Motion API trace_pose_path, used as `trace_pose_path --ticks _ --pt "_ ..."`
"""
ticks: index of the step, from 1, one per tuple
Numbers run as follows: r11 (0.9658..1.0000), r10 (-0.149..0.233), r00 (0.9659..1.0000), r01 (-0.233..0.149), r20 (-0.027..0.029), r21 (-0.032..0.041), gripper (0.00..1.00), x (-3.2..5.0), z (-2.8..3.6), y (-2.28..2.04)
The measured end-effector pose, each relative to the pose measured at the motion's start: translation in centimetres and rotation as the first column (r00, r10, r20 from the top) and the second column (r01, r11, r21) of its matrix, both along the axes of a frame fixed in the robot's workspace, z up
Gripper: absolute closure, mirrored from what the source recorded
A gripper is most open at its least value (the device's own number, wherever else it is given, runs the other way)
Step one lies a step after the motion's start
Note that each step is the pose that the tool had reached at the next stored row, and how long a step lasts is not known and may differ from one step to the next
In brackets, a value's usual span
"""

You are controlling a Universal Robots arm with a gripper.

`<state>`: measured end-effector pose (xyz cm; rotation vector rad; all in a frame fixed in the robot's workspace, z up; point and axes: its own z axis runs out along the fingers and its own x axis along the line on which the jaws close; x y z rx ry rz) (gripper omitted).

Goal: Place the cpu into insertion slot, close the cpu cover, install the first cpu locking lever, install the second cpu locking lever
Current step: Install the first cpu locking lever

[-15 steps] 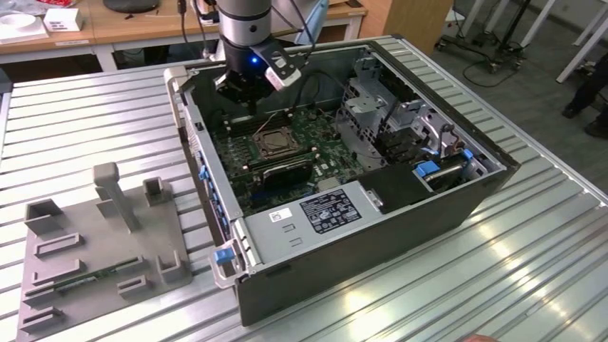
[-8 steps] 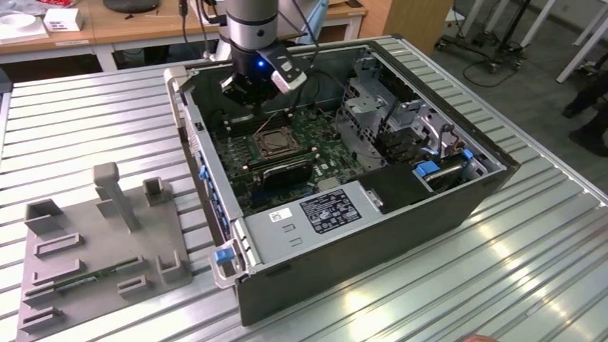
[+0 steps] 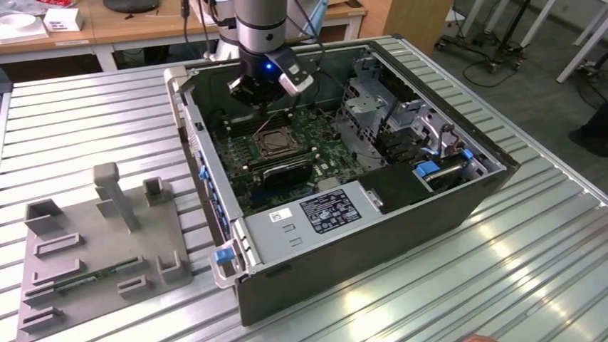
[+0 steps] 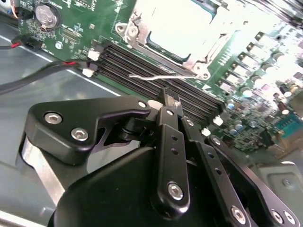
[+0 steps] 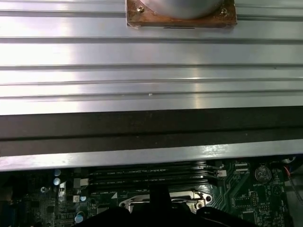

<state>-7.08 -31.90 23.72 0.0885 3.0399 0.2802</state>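
Note:
The cpu lies in its socket on the green motherboard, its pale top showing through the window of the cpu cover, which lies flat over it. In the exterior view the socket sits mid-board inside the open computer case. A thin wire locking lever stands raised from the socket's corner, slanting over the black memory slots. My gripper hangs just above those slots, a short way from the lever, fingers shut with nothing held. It also appears in the exterior view as the gripper above the board's far part.
The case walls and a drive cage close in the board. A grey fixture plate with upright holders lies on the ribbed metal table at the exterior view's left. A round silver part on a copper base stands beyond the case wall.

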Motion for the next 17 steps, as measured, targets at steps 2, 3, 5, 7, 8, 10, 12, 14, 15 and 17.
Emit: trace_pose_path --ticks 2,3,5,7,8,10,12,14,15,17 --pt "1.0 0.0 1.0 0.0 -0.0001 0.0044 0.9 0.22 -0.2 0.0" --pt "1.0 0.0 1.0 0.0 -0.0001 0.0062 0.9 0.31 -0.3 0.0" --pt "0.9999 0.0 1.0 0.0 -0.0001 0.0107 0.9 0.47 -0.52 0.0" --pt "0.9999 0.0 1.0 0.0 0.0 0.0138 0.9 0.54 -0.71 0.0" --pt "0.9999 -0.001 1.0 0.001 0.0001 0.0143 0.9 0.54 -0.78 0.0" --pt "0.9999 -0.002 1.0 0.002 -0.0002 0.0142 0.9 0.53 -0.84 -0.01" --pt "0.9999 -0.003 1.0 0.003 -0.0001 0.0142 0.9 0.54 -0.89 0.0" --pt "0.9999 -0.004 1.0 0.004 0.0 0.0143 0.9 0.54 -0.94 -0.02" --pt "0.9999 -0.004 1.0 0.004 0.0 0.0143 0.9 0.54 -0.96 -0.02" --pt "0.9999 -0.005 1.0 0.005 -0.0001 0.0143 0.9 0.54 -1.0 -0.05"
